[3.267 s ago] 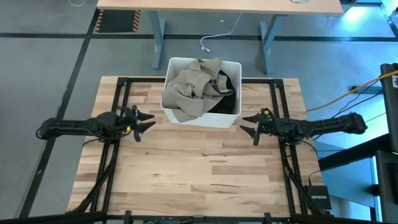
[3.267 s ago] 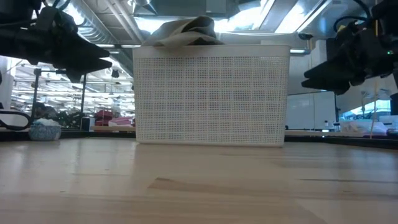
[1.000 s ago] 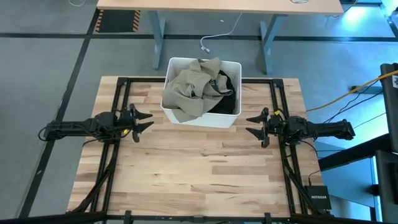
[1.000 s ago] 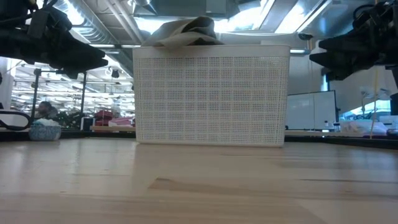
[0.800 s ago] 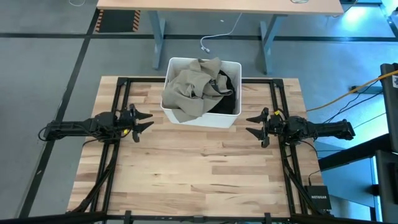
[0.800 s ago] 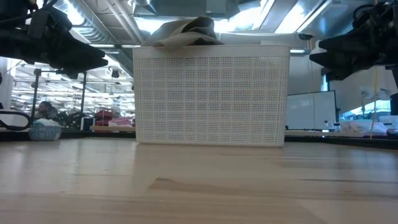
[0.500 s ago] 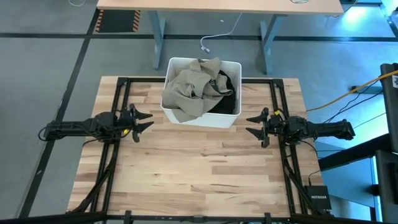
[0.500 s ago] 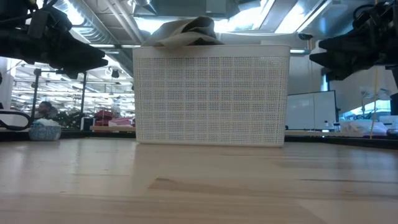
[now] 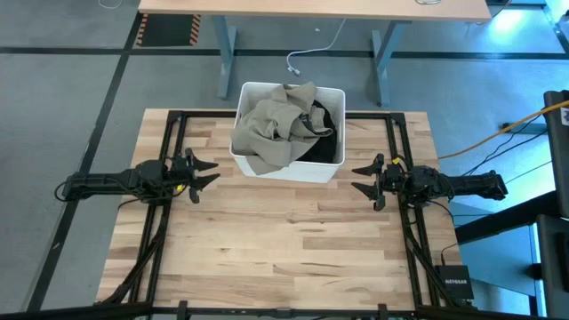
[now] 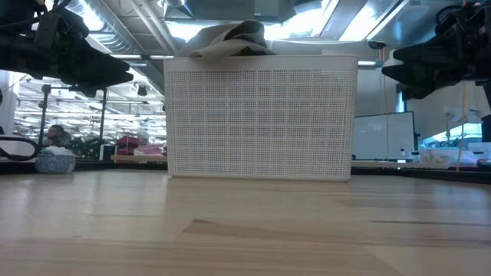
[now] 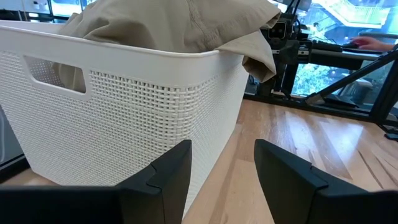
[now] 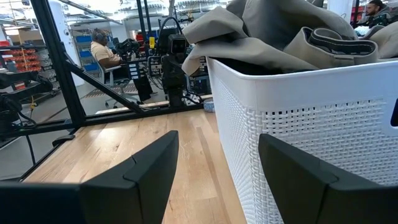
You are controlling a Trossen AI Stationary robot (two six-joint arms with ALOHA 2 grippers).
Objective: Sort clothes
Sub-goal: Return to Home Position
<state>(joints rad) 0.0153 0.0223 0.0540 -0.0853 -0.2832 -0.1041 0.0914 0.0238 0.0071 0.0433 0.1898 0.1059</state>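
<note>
A white bin (image 9: 286, 169) stands at the table's far middle. A khaki-olive garment (image 9: 274, 124) is heaped in it and sticks up above the rim; it also shows in the low view (image 10: 228, 38). A black garment (image 9: 324, 133) lies at the bin's right side. The pink and dark olive-grey garments are hidden. My left gripper (image 9: 212, 173) is open and empty, left of the bin, above the table. My right gripper (image 9: 359, 178) is open and empty, right of the bin, above the table.
The bare wooden tabletop (image 9: 284, 240) stretches from the bin to the near edge. Black frame rails (image 9: 169, 133) run along the table's left and right sides. A desk (image 9: 311, 9) stands beyond the far edge. People show in the room behind (image 12: 102, 53).
</note>
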